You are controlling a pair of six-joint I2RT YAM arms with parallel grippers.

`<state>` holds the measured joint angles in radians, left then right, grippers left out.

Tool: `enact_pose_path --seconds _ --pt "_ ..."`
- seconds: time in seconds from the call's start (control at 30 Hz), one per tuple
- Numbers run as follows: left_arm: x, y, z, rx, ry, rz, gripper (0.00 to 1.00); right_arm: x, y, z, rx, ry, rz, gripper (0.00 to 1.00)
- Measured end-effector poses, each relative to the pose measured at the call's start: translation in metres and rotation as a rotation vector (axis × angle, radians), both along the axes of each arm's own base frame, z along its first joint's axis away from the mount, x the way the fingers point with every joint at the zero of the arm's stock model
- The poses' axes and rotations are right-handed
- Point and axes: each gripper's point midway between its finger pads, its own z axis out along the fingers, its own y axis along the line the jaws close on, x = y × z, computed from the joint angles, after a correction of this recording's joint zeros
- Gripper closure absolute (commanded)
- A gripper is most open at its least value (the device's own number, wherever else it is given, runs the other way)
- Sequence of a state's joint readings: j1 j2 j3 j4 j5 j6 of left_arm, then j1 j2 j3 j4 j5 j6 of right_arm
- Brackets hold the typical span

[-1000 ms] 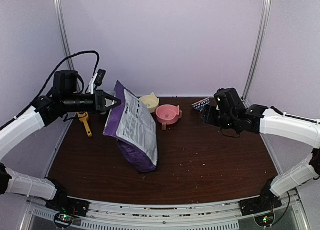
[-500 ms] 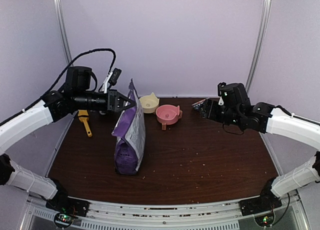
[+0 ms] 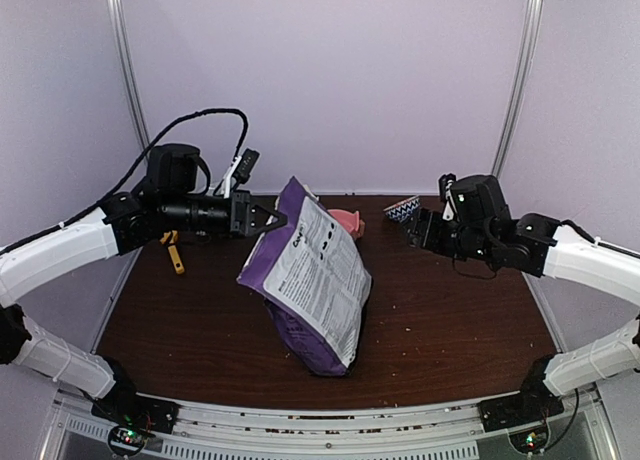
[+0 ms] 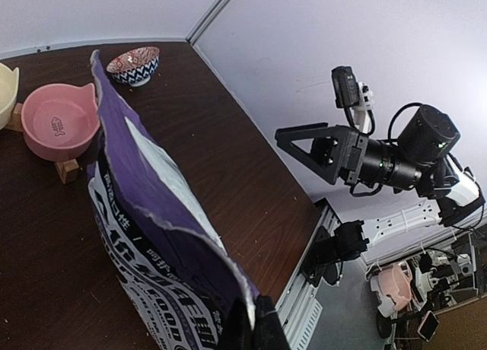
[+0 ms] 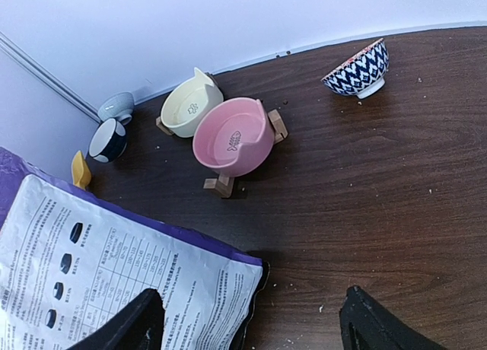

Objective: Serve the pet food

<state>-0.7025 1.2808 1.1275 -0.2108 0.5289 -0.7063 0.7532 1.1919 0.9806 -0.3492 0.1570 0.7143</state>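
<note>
The large purple bag (image 3: 315, 275) with its white label facing up hangs tilted over the middle of the table, its lower end near the front. My left gripper (image 3: 275, 220) is shut on the bag's torn top edge; the left wrist view shows the fingers (image 4: 259, 323) pinching that edge of the bag (image 4: 152, 236). The pet food itself is hidden inside the bag. My right gripper (image 3: 415, 228) is open, hovering right of the bag. In the right wrist view the gripper (image 5: 251, 323) spreads wide above the bag's label corner (image 5: 137, 266), holding nothing.
A pink bowl (image 5: 232, 135) on a wooden stand and a cream bowl (image 5: 190, 106) stand at the back behind the bag. A blue patterned bowl (image 5: 356, 70) sits back right. A yellow scoop (image 3: 175, 252) lies far left, next to two small bowls (image 5: 106, 139). Crumbs dot the table.
My left gripper has moved right and slightly forward with the bag's top. The bag swung from upright to tilted, its label now facing up. The right arm shifted slightly right.
</note>
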Motion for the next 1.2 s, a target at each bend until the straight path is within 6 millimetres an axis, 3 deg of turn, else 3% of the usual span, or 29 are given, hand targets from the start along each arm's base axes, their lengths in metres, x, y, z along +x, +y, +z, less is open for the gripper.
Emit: enact_pose_path --seconds 0.17,0.33,0.47,0.6,0.7,0.8,0.93,1.07,1.2 --pt "-0.003 -0.005 0.002 0.008 -0.014 0.013 1.0 -0.006 0.002 0.007 0.025 -0.007 0.007 0.18" --pt "-0.022 -0.025 0.011 0.038 -0.068 0.025 0.99 -0.01 0.006 0.007 0.033 -0.002 0.016 0.18" --pt "-0.033 -0.042 0.015 0.039 -0.071 -0.015 0.79 -0.013 0.009 0.006 0.034 0.007 0.026 0.18" --pt "-0.041 -0.067 0.035 -0.066 -0.103 -0.111 0.55 -0.016 0.01 0.006 0.041 0.019 0.024 0.18" --pt "-0.052 -0.073 0.056 -0.169 -0.144 -0.175 0.5 -0.021 0.006 0.011 0.057 0.026 0.021 0.18" --pt "-0.06 -0.065 0.071 -0.199 -0.187 -0.183 0.45 -0.03 0.001 0.027 0.108 0.011 0.025 0.18" --pt "-0.056 -0.041 0.085 -0.156 -0.257 -0.088 0.37 -0.043 0.0 0.051 0.171 -0.018 0.044 0.33" --pt "-0.043 -0.016 0.086 -0.079 -0.277 0.042 0.31 -0.052 0.016 0.075 0.212 -0.026 0.088 0.37" --pt "-0.029 -0.003 0.071 -0.011 -0.255 0.124 0.23 -0.055 0.045 0.095 0.228 -0.014 0.138 0.35"
